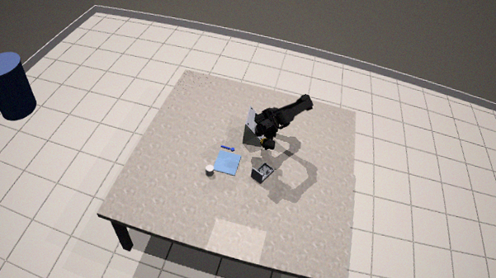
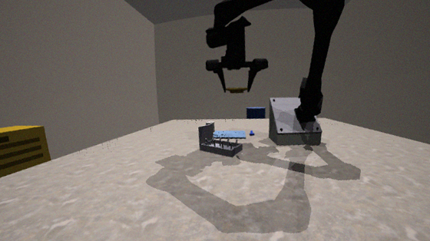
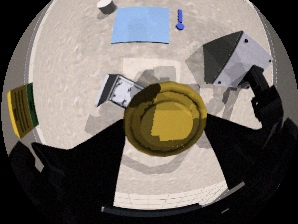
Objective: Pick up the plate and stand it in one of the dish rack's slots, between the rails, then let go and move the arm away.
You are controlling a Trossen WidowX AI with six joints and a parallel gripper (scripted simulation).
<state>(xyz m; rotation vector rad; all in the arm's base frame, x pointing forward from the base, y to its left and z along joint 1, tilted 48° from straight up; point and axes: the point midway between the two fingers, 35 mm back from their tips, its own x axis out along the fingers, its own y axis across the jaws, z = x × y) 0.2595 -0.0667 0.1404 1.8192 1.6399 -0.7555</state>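
So, top view: black arm's gripper (image 1: 268, 142) sits just beside the grey wedge-shaped base (image 1: 252, 130), with the small dark slotted dish rack (image 1: 262, 172) near it, toward the table's front. Pale blue square mat (image 1: 227, 163), small white cup (image 1: 209, 170) and blue pen-like stick (image 1: 227, 148) lie off to the rack's side.

Exterior view: gripper hangs high above the stone-textured table (image 2: 74, 228), fingers spread wide and clamped across the round yellow plate (image 2: 236, 89), held flat, rim to rim. Rack (image 2: 218, 142) is well below.

Wrist view: plate (image 3: 166, 121) fills the centre, face toward the camera; rack (image 3: 120, 92) peeks out at its edge.

My read for this step: centre over 1 slot, roll the wrist so the plate goes edge-down parallel to the rails, then descend slowly.
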